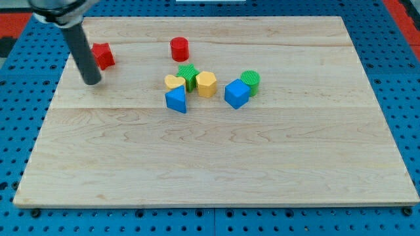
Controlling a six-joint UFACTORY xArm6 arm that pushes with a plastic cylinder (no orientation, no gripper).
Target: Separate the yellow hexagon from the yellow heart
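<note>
Pale wooden board lies across a blue perforated table, and all the small blocks sit in its upper half. I carry no jaws at all, only a straight dark rod, so nothing is held; my tip rests on the wood near the view's upper left, well apart from the central cluster.

Just to the view's right of my rod, close beside it and slightly higher, is a red star-like block; whether it touches the rod I cannot tell. Further right, near the top, stands a red cylinder, alone.

Below that cylinder is the cluster. The yellow hexagon block sits in the middle of it, and the yellow heart block lies to its left. Between them, slightly higher, is a green ribbed block, shape unclear, which appears to touch both. The two yellow pieces are near one another but I cannot tell whether they touch directly. A blue wedge-like block lies just under the heart, against it.

To the hexagon's right, a little apart, sits a blue cube, and a green ribbed cylinder presses against the cube's upper right.
</note>
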